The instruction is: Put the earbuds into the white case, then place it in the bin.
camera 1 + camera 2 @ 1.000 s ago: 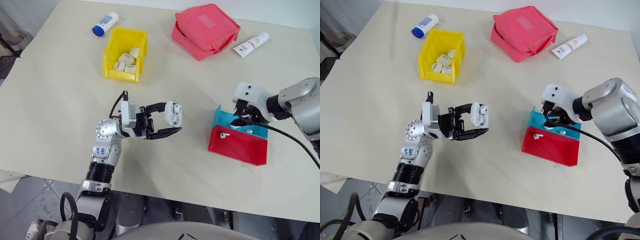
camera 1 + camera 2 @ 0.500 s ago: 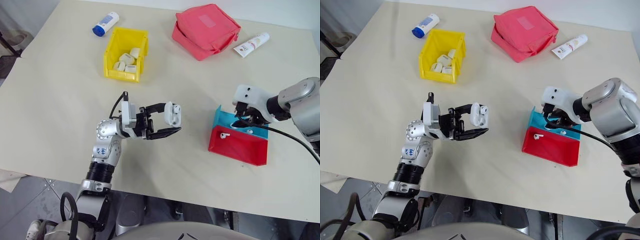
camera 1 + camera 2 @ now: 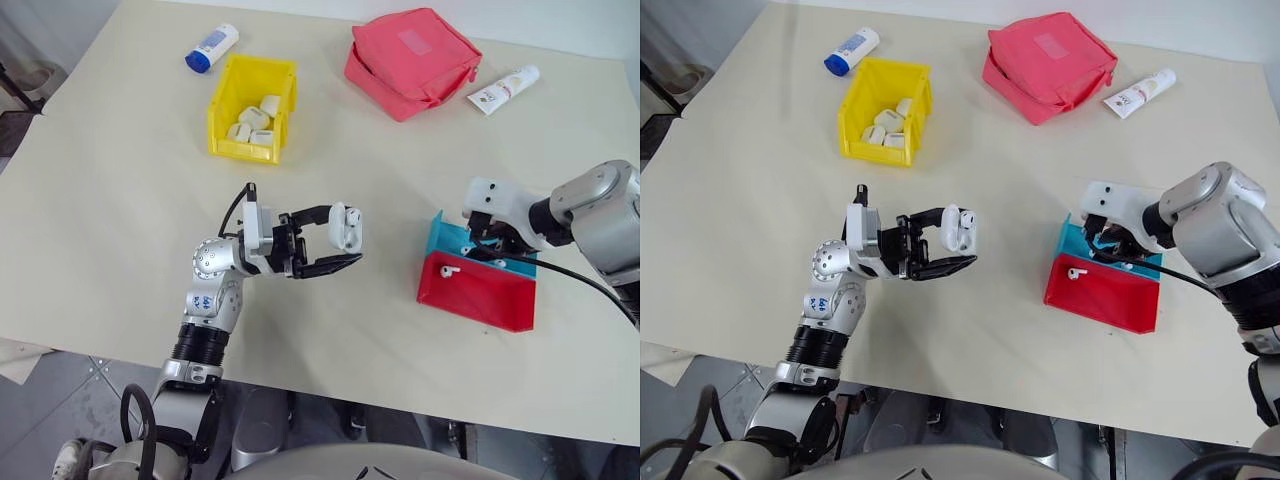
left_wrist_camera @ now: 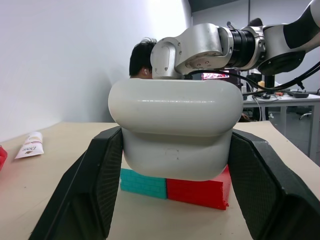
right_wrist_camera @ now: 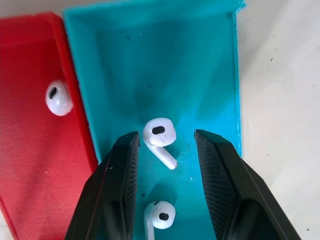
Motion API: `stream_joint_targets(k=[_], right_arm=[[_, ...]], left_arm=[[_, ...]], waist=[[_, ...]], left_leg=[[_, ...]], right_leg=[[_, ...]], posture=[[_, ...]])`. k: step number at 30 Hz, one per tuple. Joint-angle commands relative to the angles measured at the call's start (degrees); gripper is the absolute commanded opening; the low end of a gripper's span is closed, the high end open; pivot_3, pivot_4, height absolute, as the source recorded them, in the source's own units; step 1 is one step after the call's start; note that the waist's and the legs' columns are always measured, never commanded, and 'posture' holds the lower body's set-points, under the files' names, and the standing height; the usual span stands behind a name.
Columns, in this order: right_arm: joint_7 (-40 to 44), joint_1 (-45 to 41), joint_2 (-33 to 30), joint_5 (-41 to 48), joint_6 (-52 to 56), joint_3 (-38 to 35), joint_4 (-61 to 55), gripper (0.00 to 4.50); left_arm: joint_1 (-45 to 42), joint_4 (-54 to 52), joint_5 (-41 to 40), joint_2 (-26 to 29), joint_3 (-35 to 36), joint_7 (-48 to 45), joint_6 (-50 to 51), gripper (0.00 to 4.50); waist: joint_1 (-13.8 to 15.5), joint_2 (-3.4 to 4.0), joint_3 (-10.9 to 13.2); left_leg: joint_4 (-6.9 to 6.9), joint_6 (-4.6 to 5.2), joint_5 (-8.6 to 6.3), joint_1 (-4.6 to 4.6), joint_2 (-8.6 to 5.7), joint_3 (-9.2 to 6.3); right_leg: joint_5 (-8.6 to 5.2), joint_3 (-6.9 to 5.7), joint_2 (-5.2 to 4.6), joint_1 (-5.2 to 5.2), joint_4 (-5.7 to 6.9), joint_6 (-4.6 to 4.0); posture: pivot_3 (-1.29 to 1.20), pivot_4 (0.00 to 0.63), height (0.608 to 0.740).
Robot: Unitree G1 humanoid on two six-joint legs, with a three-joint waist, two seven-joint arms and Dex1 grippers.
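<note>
Earbud pickup is the step in hand: the right gripper (image 5: 165, 165) hangs over the blue tray (image 5: 200, 65), fingers spread, an earbud (image 5: 159, 136) lying between them. Next it likely needs to drop and pinch. A second earbud (image 5: 160, 215) lies nearer its wrist, a third (image 5: 58, 97) in the red tray (image 5: 25, 165) beside. The left gripper (image 3: 335, 245) clamps the white case (image 3: 346, 226) off to the side, with the bin (image 3: 222, 100), holding white cases, far beyond it.

Glossy plastic white case (image 4: 175, 132) (matt black pincer (image 4: 170, 200))
</note>
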Motion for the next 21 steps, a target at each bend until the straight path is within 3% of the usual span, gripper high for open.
stream_joint_targets(k=[1, 21], right_arm=[[0.0, 0.0, 0.0, -1.5, -1.1, 0.4, 0.6, 1.82], [0.0, -0.7, 2.8, -2.8, -2.6, 0.0, 2.7, 1.82]], left_arm=[[-0.6, -2.1, -0.2, -0.3, -0.1, 0.3, -0.9, 2.79], [0.1, -3.0, -0.1, 0.1, 0.1, 1.1, -0.9, 2.79]], waist=[[0.0, 0.00, 0.0], [-0.6, 0.00, 0.0]], left_leg=[[0.00, 0.00, 0.00, 0.00, 0.00, 0.00], [0.07, -0.01, 0.01, 0.11, 0.02, 0.00]], right_leg=[[0.00, 0.00, 0.00, 0.00, 0.00, 0.00], [0.00, 0.01, 0.00, 0.06, 0.10, 0.00]], posture=[[0.00, 0.150, 0.740], [0.00, 0.150, 0.740]])
